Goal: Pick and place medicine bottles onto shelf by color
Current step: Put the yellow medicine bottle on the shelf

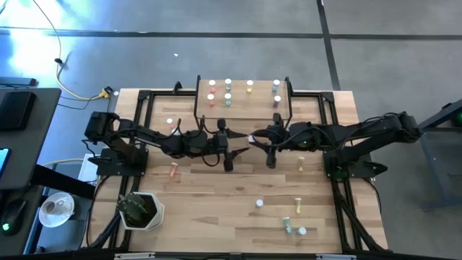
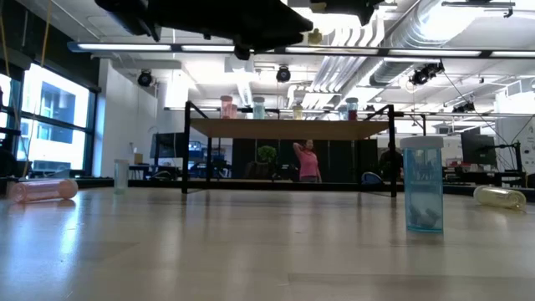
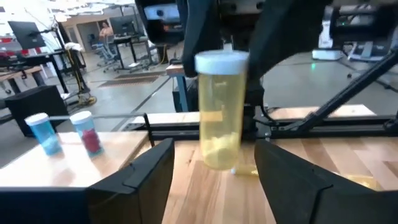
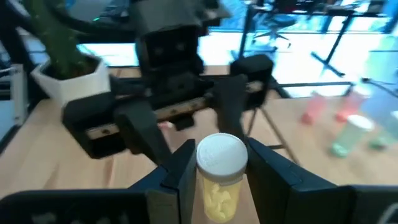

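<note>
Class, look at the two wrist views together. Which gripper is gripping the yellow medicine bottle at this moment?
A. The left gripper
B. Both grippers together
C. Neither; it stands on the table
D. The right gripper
D. In the right wrist view the right gripper has its fingers pressed against the yellow medicine bottle, while in the left wrist view the left gripper stands open, its fingers clear of the bottle's sides.

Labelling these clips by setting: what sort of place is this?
Likely an open-plan robotics lab or workshop: exposed ceiling ducts, desks with monitors, and a person beyond the wooden table.
</note>
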Tool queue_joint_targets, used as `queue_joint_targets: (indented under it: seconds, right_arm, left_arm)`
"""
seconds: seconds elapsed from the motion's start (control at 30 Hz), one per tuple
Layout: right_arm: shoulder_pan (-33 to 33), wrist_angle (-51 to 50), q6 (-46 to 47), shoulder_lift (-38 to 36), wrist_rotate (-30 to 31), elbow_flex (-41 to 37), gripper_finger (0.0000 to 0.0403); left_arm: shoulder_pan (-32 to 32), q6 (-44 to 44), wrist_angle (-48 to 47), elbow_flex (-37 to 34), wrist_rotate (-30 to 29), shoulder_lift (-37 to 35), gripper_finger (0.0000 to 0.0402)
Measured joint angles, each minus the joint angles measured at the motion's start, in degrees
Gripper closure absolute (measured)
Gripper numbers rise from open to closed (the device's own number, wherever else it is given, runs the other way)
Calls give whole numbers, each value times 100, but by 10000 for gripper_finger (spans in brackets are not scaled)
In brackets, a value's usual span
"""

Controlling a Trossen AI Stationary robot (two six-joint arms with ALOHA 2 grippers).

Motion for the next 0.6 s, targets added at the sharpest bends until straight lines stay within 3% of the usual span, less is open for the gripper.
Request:
queue_joint_targets:
  seconds: [0.5,0.6]
  right_arm:
    - [-43,-60,-603,-938,1894,2,294]
    - [-236,-28,-590,-949,1953,-9,294]
  left_arm:
    - [2,-1,-2167,-1,-247,-1803,186]
    - [2,-3,-2521,-1,-243,-2131,186]
